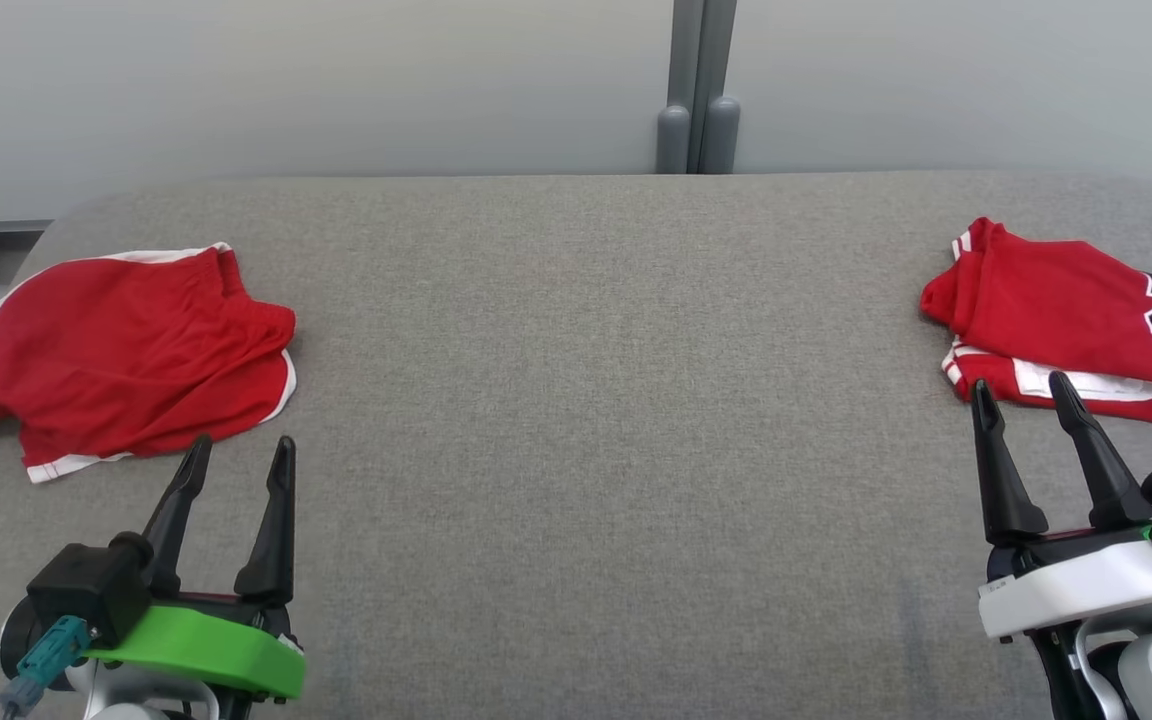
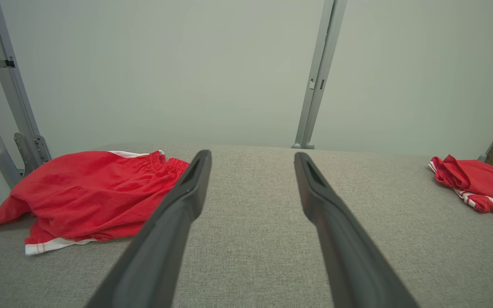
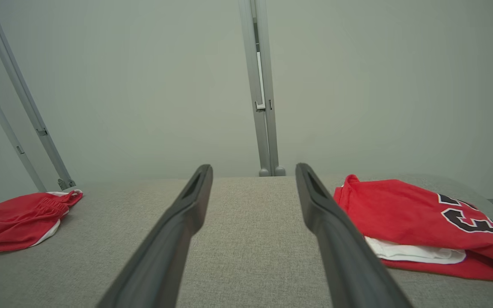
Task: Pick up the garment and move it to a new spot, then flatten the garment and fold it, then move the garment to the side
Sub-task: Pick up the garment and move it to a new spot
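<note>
Crumpled red white-trimmed shorts (image 1: 126, 345) left, folded red jersey (image 1: 1066, 310) right, on grey fabric table (image 1: 576, 400). Left gripper (image 1: 242, 442) and right gripper (image 1: 1020, 382) both released, empty.

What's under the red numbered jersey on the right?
Under the red jersey a white fabric layer pokes out at the near edge, more red cloth below it. Whatever lies further in is covered.

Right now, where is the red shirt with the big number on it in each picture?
Head view: the jersey lies at the right edge, about halfway up.
Left wrist view: the jersey is small, at the far right.
Right wrist view: the jersey is big and close, at the lower right.
Shared landmark: the grey post on the back wall, left of the jersey every time.
</note>
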You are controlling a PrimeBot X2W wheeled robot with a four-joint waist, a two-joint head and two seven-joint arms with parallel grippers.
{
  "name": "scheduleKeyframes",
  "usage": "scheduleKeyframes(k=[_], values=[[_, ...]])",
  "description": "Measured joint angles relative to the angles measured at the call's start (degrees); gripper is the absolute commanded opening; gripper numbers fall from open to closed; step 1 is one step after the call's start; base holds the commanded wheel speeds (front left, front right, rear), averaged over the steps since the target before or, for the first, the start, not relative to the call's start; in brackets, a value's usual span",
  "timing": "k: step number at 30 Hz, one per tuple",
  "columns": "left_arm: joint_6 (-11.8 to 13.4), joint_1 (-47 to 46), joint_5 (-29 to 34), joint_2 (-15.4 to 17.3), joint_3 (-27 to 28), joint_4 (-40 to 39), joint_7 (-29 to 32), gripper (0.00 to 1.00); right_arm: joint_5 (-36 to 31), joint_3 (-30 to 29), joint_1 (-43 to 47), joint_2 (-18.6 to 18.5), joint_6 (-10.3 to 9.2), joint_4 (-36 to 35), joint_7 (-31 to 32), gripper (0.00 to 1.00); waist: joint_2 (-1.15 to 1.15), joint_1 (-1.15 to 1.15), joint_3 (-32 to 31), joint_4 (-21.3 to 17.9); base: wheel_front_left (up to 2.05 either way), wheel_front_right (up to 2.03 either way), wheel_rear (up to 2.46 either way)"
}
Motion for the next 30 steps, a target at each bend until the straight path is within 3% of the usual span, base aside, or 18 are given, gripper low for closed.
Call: scheduleKeyframes(k=[11,30], values=[[0.0,-0.02,1.0,-0.63,-0.24,1.1,0.0,1.0,0.1,0.85,0.63,0.14,0.03,-0.63,0.27,1.0,0.0,0.0,-0.38,3.92,0.0,0.0,0.0],[0.01,-0.03,1.0,-1.32,0.76,2.07,0.0,1.0,0.52,5.56,0.49,1.94,1.59,-1.11,2.53,1.0,0.0,0.0,-0.61,14.87,0.0,0.0,0.0]])
